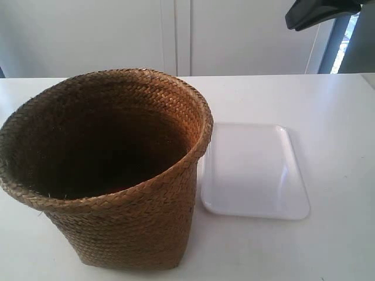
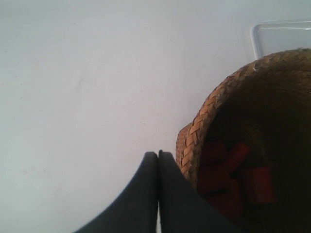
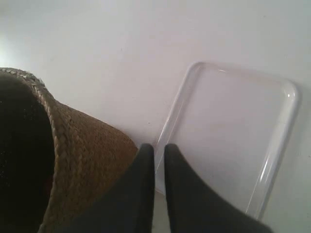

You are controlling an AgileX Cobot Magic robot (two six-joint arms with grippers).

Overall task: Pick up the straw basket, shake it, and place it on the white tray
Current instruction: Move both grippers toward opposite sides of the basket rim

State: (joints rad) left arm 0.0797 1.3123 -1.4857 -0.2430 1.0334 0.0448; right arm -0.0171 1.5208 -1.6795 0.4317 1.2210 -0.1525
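Note:
The straw basket [image 1: 129, 228] stands upright on the white table, its dark mouth filling the exterior view's left half. Just beside its base, toward that view's right, lies the white tray [image 1: 252, 170], bare. In the left wrist view my left gripper [image 2: 158, 154] hovers above the table just outside the basket's braided rim [image 2: 204, 116], fingers pressed together and holding nothing. My right gripper [image 3: 156, 146] hangs over the gap between the basket's wall [image 3: 82, 155] and the tray [image 3: 233, 126], with only a thin slit between its fingers and nothing in it.
Several red pieces [image 2: 238, 170] lie in the basket's dark bottom. A black arm part [image 1: 319, 13] juts in at the exterior view's top right. The white table [image 1: 328, 99] runs back to a pale wall; the tray's corner [image 2: 282, 39] shows beyond the basket.

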